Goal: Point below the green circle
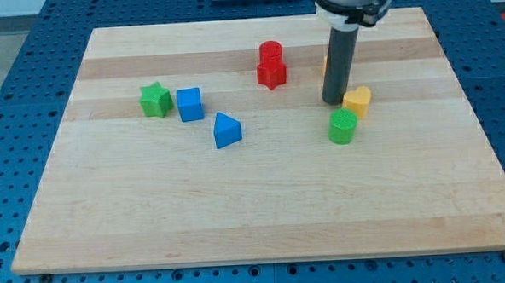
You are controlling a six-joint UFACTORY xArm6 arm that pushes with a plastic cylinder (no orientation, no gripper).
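The green circle is a short green cylinder standing on the wooden board at the view's right of centre. My tip rests on the board just above it, slightly to the view's left, a small gap away. A yellow heart-shaped block lies close to the tip's right and just above the green circle. The rod rises from the tip toward the view's top.
A red circle and a red star sit together left of the rod. A blue triangle, a blue cube and a green star lie at the view's left. An orange block peeks from behind the rod.
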